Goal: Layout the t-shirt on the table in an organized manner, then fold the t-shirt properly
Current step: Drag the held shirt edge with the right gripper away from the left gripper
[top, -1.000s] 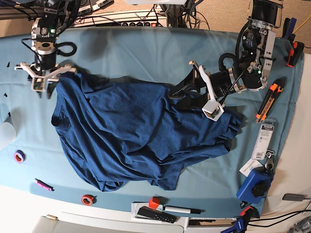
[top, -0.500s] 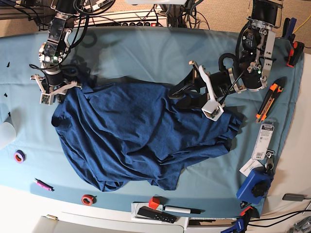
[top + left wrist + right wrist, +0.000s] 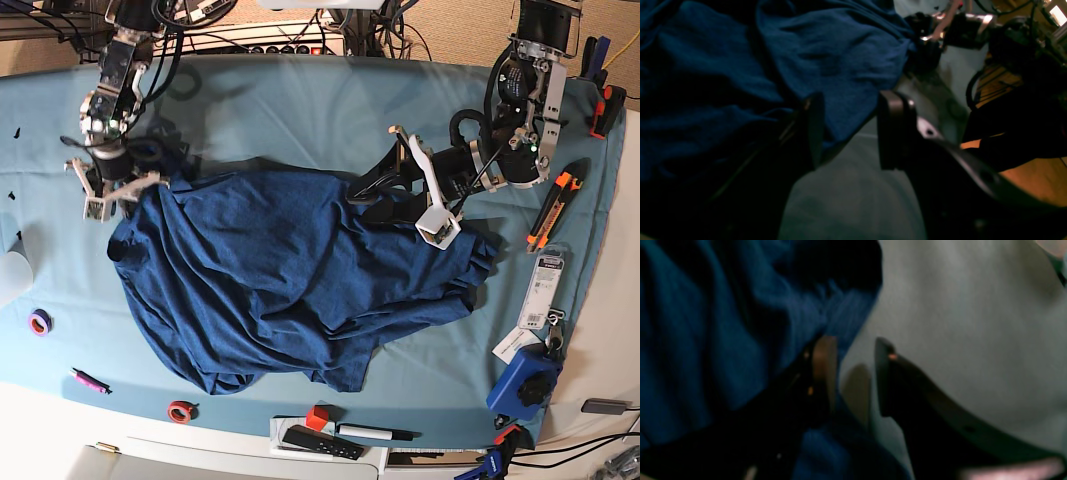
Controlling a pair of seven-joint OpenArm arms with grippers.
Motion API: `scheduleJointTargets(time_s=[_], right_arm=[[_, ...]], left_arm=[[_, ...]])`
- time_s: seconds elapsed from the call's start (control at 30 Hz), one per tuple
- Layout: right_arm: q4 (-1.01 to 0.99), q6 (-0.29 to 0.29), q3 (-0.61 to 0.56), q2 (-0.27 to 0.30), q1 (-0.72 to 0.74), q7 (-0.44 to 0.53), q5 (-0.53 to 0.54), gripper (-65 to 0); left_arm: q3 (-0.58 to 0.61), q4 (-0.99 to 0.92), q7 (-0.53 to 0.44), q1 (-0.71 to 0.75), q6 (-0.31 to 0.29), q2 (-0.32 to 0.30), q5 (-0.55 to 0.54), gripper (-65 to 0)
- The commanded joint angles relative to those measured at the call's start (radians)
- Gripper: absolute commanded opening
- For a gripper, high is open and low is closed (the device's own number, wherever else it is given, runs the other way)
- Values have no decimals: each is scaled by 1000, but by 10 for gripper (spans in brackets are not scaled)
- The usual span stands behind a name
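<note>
Right gripper (image 3: 112,192), upper left of the base frame, had come down from where it stood a second earlier. Its jaws had parted; in the right wrist view bare teal cloth showed in the gap, with the shirt's edge lying against one finger only. I read that as an approach: open and coming down to grasp the shirt.

Left gripper (image 3: 413,182), right of centre, had not moved. I saw it partly open; in the left wrist view a fold of fabric lay between the fingers (image 3: 813,130), gaps on both sides, so nothing was clamped.

The t-shirt (image 3: 290,275) sat mid-table, a rumpled navy heap, heathered knit, soft, ridged with wrinkles. Its lower hem bunched toward the near edge, and a crumpled wad lay at right under the left arm. No clean outline yet; sleeves not distinguishable.

The table (image 3: 300,110) cover was smooth, matte and light teal.

My judgement: still in the layout stage. Both grippers would need fresh holds before any folding.
</note>
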Motion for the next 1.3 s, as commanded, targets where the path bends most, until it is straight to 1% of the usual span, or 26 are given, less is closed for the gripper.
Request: scheduleJointTargets(time_s=[0.0,0.1,0.23,0.37,0.43,0.5,0.67,0.77,0.87,0.9,0.93,1.03,1.13,1.27], right_arm=[[18,-2,2,14,37,19,0,-444],[18,-1,2,14,85,-31,36,-444],[17,-7,2,13,115,-42,41,-444],[16,-67,6,14,118,-40,35,-444],[13,-80,20,15,124,-37,35,-444],[-7,-81,41,17,139,-35,36,-444],[-138,-80,90,18,214,-18,36,-444],[-236,-75,82,25,268,-8,36,-444],[-314,-75,56,33,312,27,35,-445],[-331,-76,50,33,325,40,26,-460],[-344,-76,45,33,338,48,6,-498],[-362,-76,39,34,373,47,-49,-650],[-362,-80,39,43,399,39,-55,-650],[-362,-84,39,75,423,34,-78,-650]], left_arm=[[-4,16,-26,-14,-9,-5,-24,-384],[-4,16,-26,-14,-9,-5,-24,-384],[-4,16,-26,-14,-9,-5,-23,-384],[-4,16,-26,-14,-9,-5,-17,-384],[-4,16,-26,-14,-9,-5,-18,-384],[-4,16,-26,-14,-9,-5,-17,-384],[-4,16,-26,-14,-9,-5,-17,-384],[-4,16,-26,-14,-9,-5,-18,-384],[-4,16,-26,-14,-9,-5,-17,-384],[-4,16,-26,-14,-9,-5,-17,-384],[-4,16,-26,-14,-9,-5,-17,-384],[-4,16,-26,-14,-9,-5,-17,-384],[-4,16,-26,-14,-9,-5,-17,-384],[-4,16,-26,-14,-9,-5,-17,-384]])
